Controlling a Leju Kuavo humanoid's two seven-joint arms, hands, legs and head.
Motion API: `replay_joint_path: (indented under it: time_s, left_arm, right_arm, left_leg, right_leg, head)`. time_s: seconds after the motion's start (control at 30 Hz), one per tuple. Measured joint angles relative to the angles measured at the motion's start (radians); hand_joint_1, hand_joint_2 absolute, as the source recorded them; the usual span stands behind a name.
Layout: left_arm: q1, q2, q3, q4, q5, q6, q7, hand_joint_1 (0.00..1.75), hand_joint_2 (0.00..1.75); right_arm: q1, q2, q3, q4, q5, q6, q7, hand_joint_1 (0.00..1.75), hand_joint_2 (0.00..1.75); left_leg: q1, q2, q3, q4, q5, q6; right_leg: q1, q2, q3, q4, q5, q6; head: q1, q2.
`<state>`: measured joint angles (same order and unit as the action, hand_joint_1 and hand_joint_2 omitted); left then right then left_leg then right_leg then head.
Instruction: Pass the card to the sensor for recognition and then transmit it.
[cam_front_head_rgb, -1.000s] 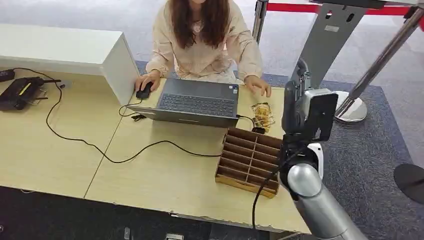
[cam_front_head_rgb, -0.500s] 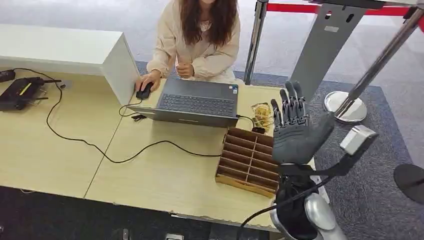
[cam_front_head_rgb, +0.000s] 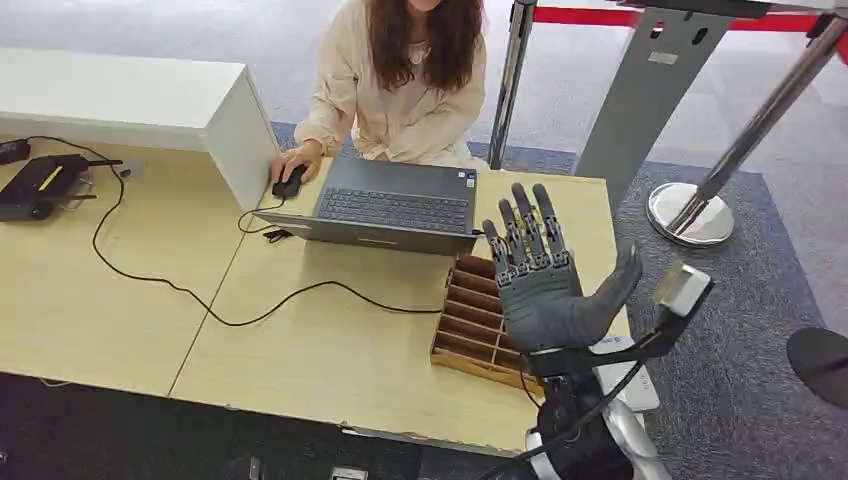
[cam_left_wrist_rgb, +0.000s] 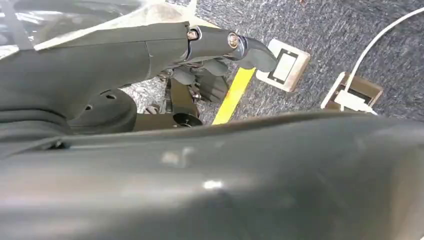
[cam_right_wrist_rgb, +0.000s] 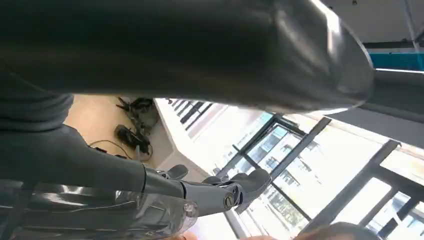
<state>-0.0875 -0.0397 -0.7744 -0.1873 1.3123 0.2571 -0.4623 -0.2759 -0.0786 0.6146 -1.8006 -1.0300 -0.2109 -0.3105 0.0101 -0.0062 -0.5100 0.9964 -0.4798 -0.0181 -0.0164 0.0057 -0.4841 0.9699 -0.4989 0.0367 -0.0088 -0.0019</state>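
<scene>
1. Head view, room: light wood table (cam_front_head_rgb: 330, 350) on grey carpet (cam_front_head_rgb: 740, 300). A person (cam_front_head_rgb: 400, 90) sits at the far side behind a laptop (cam_front_head_rgb: 395, 205), one hand on a mouse (cam_front_head_rgb: 288, 185).
2. Head view, table: a white box (cam_front_head_rgb: 150, 100) stands at the far left, with a black device (cam_front_head_rgb: 40, 185) beside it near the left edge. A black cable (cam_front_head_rgb: 200, 300) loops across the top. A wooden slotted tray (cam_front_head_rgb: 480, 310) sits just in front of the laptop's right corner. A barrier post base (cam_front_head_rgb: 690, 215) stands on the carpet to the right of the table.
3. Head view, right hand (cam_front_head_rgb: 540, 295): raised over the tray, palm towards the camera. Its fingers (cam_front_head_rgb: 525, 235) are straight, apart and pointing up, with the thumb out to the right. It holds nothing.
4. Head view, card: I cannot tell where it is, so no heading or long axis to report.
5. Left wrist view, floor: carpet with a yellow strip (cam_left_wrist_rgb: 232, 95), a floor socket (cam_left_wrist_rgb: 282, 67) and a second socket (cam_left_wrist_rgb: 352, 95) with a white lead plugged in.
6. Left wrist view, left hand (cam_left_wrist_rgb: 220, 47): hangs above that floor. Cannot tell how far the fingers are closed; nothing seen in it.
7. Right wrist view, room: large windows (cam_right_wrist_rgb: 320, 170), the table edge, the white box and the black device.
8. Right wrist view, right hand: fingers extended, spread, empty.
</scene>
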Motion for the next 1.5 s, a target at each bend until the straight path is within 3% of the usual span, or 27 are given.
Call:
replay_joint_path:
  time_s: [0.17,0.47,0.5,0.73,0.93,1.1,1.4,1.5]
  left_arm:
    - [-0.001,-0.001,0.000,0.000,-0.003,0.000,0.008,0.00,0.00]
    - [-0.002,-0.003,0.000,0.000,0.004,0.000,0.012,0.00,0.00]
    - [-0.002,-0.003,0.000,0.000,0.004,0.000,0.012,0.00,0.00]
    - [-0.002,-0.003,0.000,0.000,0.008,0.000,0.014,0.00,0.00]
    - [-0.001,-0.006,0.001,0.000,0.022,0.013,0.014,0.00,0.00]
    - [-0.001,-0.011,0.004,0.000,0.029,0.023,0.012,0.00,0.00]
    - [-0.002,-0.017,0.005,0.000,0.031,0.027,0.010,0.00,0.00]
    - [-0.003,-0.017,0.005,0.000,0.031,0.028,0.010,0.00,0.00]
  right_arm:
    - [0.009,0.011,0.029,0.020,0.002,0.050,0.021,0.00,0.00]
    - [0.046,0.008,0.087,0.047,0.162,0.150,0.071,0.00,0.00]
    - [0.055,0.006,0.095,0.047,0.176,0.161,0.073,0.00,1.75]
    - [0.085,-0.022,0.151,0.043,0.326,0.169,0.075,0.00,1.75]
    - [0.135,-0.048,0.167,0.010,0.626,-0.027,0.038,0.00,1.75]
    - [0.170,-0.060,0.182,-0.039,0.855,-0.186,0.050,0.00,1.75]
    - [0.202,-0.075,0.201,-0.081,0.946,-0.312,0.054,0.00,1.75]
    - [0.181,-0.062,0.201,-0.091,1.051,-0.330,0.130,0.00,1.75]
  left_leg:
    - [0.000,0.000,0.000,0.000,0.000,0.000]
    - [0.000,0.000,0.000,0.000,0.000,0.000]
    - [0.000,0.000,0.000,0.000,0.000,0.000]
    - [0.000,0.000,0.000,0.000,0.000,0.000]
    - [0.000,0.000,0.000,0.000,0.000,0.000]
    - [0.000,0.000,0.000,0.000,0.000,0.000]
    - [0.000,0.001,0.000,0.000,0.000,0.000]
    - [0.000,0.001,0.001,0.000,0.000,0.000]
  right_leg:
    - [0.000,0.000,0.000,0.000,0.000,0.000]
    - [0.000,0.000,0.000,0.000,0.000,0.000]
    - [0.000,0.000,0.000,0.000,0.000,0.000]
    - [0.000,0.000,0.000,0.000,0.000,0.000]
    - [0.000,0.000,0.000,0.000,0.000,0.000]
    - [0.000,0.000,0.000,0.000,0.000,0.000]
    - [0.000,0.000,0.000,0.000,0.000,0.000]
    - [0.000,0.000,0.000,0.000,0.000,0.000]
  head:
    - [0.000,0.000]
    - [0.000,0.000]
    - [0.000,0.000]
    - [0.000,0.000]
    - [0.000,0.000]
    - [0.000,0.000]
    - [0.000,0.000]
    - [0.000,0.000]
